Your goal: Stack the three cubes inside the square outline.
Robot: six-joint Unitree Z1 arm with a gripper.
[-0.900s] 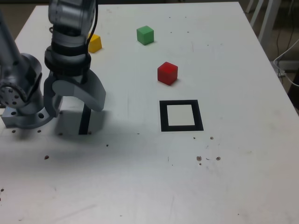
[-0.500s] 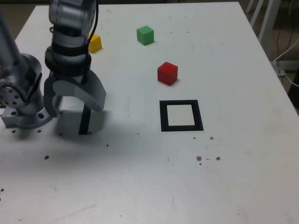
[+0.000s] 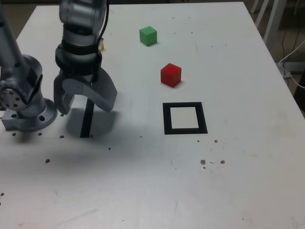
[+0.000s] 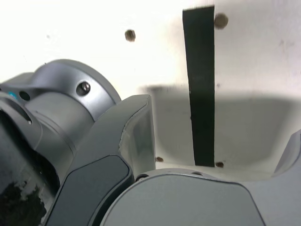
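Since the earlier frames the arm has swung a little toward the middle of the exterior view, so that it now covers most of the yellow cube (image 3: 101, 44), of which only a sliver shows at the upper left beside the arm. The gripper (image 3: 86, 98) hangs at the left of the frame with its jaws spread wide and nothing between them; it touches nothing. Below it lies a black strip (image 3: 86, 119) on the table (image 3: 143, 191); the wrist view shows the same strip (image 4: 200, 84) in the gap between the jaws.

The green cube (image 3: 148, 36) sits in the upper middle, the red cube (image 3: 170, 74) a little right of centre, well apart from each other. The square outline (image 3: 185, 118) lies just below the red cube and is bare inside. No stacking has begun.

The cubes look small, rigid and light, with smooth flat faces. They should take a firm pinch on two opposite side faces, near the middle, without crushing; a skewed grip might twist one on release.
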